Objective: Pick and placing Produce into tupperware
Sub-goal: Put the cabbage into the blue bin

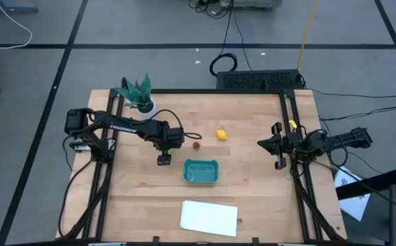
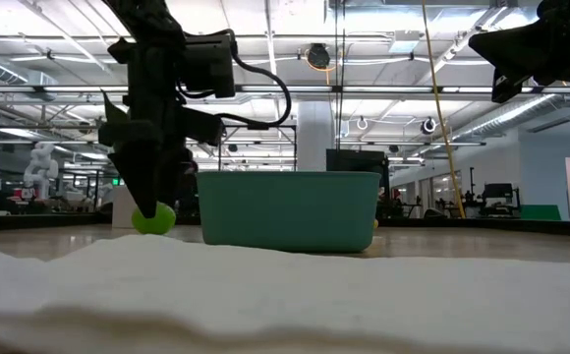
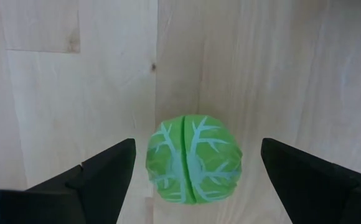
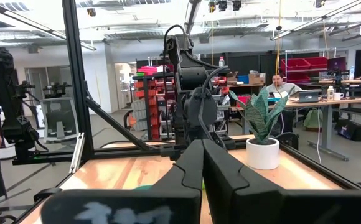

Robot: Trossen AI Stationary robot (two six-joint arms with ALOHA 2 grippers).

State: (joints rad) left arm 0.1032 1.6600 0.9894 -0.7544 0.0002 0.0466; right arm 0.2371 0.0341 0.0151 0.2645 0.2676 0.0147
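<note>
The round light-green produce (image 3: 193,160), with pale leaf veins, rests on the wooden table. My left gripper (image 3: 197,150) (image 1: 164,160) is open and points down over it, one finger on each side with a gap on both. In the low view the left gripper (image 2: 152,192) stands low over the green piece (image 2: 154,218). The small red piece (image 1: 196,145) and the yellow lemon (image 1: 221,134) lie apart on the table. The teal tupperware (image 1: 201,171) (image 2: 287,209) sits just right of my left gripper. My right gripper (image 1: 278,146) (image 4: 202,171) is shut and hovers near the table's right edge.
A flat white sheet (image 1: 209,217) lies by the table's near edge, filling the foreground of the low view (image 2: 265,295). A potted plant (image 1: 138,94) stands at the far left corner. Black frame rails (image 1: 293,137) run along the table's sides.
</note>
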